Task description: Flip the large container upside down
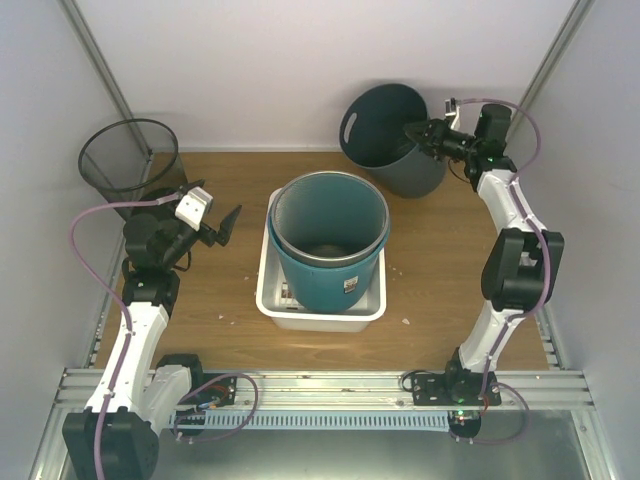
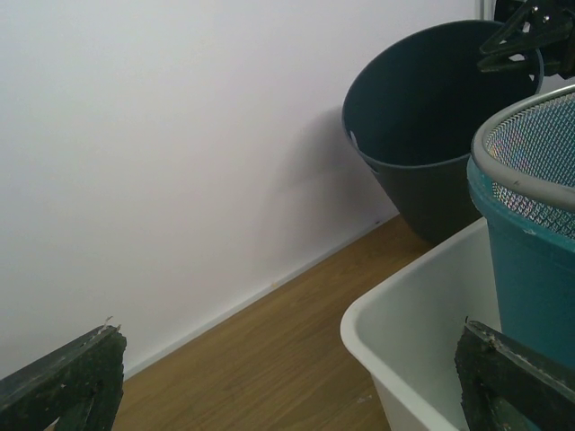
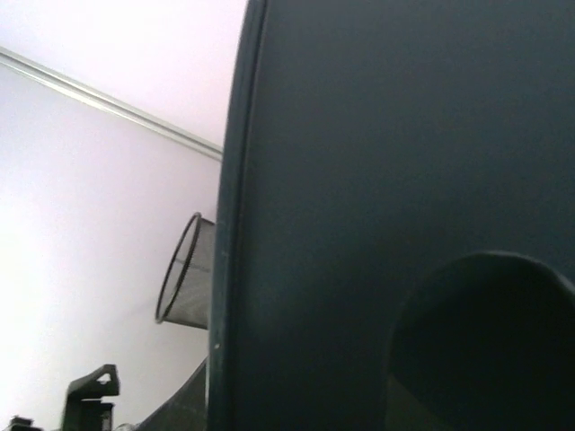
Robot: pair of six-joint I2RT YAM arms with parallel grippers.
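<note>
**right arm at the rim of the tipped bucket, left arm parked wide**

the large container (image 1: 385,135), a dark bucket with a handle cut-out, sits beyond the white tub (image 1: 264,290) and off to its right, against the back wall. it leans with its mouth turned up and toward the tub, its base low on the table. that lean looks like the start of tipping it over, which would explain why the right gripper (image 1: 424,132) sits high at the rim, where a push or pull has the most leverage.

the right wrist view is filled by the container wall and shows no fingers. i cannot tell whether the jaws are closed on the rim or only resting against it.

the left gripper (image 1: 228,222) hangs to the left of the tub with its fingers spread wide and nothing between them. it is likely kept there so it stays out of the swing.

a teal bin (image 1: 330,275) with a mesh liner (image 2: 530,153) stands inside the tub. the bin is tall enough to matter if the bucket rolls that way. a black wire basket (image 1: 125,160) stands well off to the tub's far left.
</note>
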